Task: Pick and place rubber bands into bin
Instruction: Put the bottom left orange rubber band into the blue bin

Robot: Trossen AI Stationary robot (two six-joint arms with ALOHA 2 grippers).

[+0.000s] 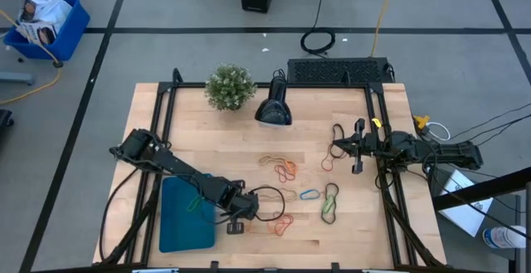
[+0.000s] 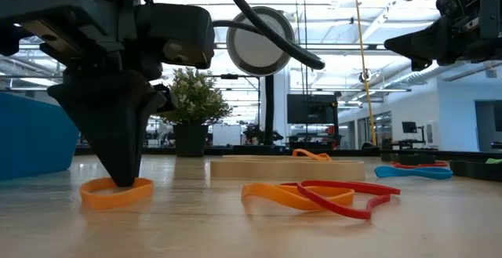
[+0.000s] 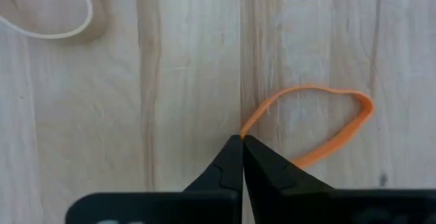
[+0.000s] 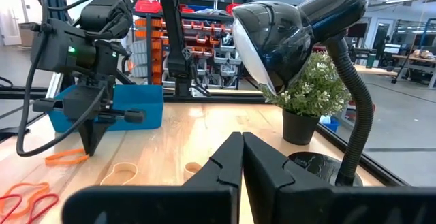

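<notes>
Beside the bin [image 1: 178, 219]: left gripper [image 3: 242, 141] pinched together on an orange rubber band [image 3: 320, 125].
Risk: thin band may slip free while lifting.

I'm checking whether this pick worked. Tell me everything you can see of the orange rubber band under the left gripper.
The orange rubber band is a thin, flat-looking stretchy loop, pulled into a lopsided oval. It lies on the bare wooden table, just beside the teal bin, not in it. The left gripper points straight down and is shut, its fingertips pinching one end of the loop against the wood. The rest of the band rests flat; nothing else touches it.
</notes>
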